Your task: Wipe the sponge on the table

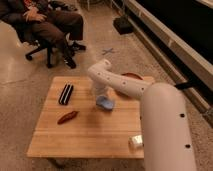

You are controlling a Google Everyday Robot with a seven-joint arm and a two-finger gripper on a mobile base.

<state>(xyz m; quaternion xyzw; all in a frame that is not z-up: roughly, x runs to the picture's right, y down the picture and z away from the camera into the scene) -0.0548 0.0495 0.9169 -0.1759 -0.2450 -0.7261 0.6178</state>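
The sponge [107, 104] lies near the middle of the tabletop [85, 136], a little toward its far side, on bare wood. The gripper [102, 96] stands straight down over the sponge's far-left part. The arm [125, 85] reaches it by bending in from the tabletop's right side. Whether the gripper touches the sponge at all I cannot tell, as the place where they would meet is hidden.

Coming down from above makes sense for wiping. It could push the soft pad flat on the wood, so a sideways slide would drag its whole face along. The sponge looks slightly raised at its right edge, which suits a pad that was pushed or pulled. I judge no wiping stroke to be in hand now. How much of the wood has been covered does not show.

The other things sit away from the tabletop's middle. A black ribbed bar [65, 94] lies toward its left edge and a reddish-brown piece [67, 117] toward its near-left. A white packet [135, 142] sits at its near-right edge, partly behind the arm. That leaves open wood around the sponge. A long stroke to the left could still reach the bar.
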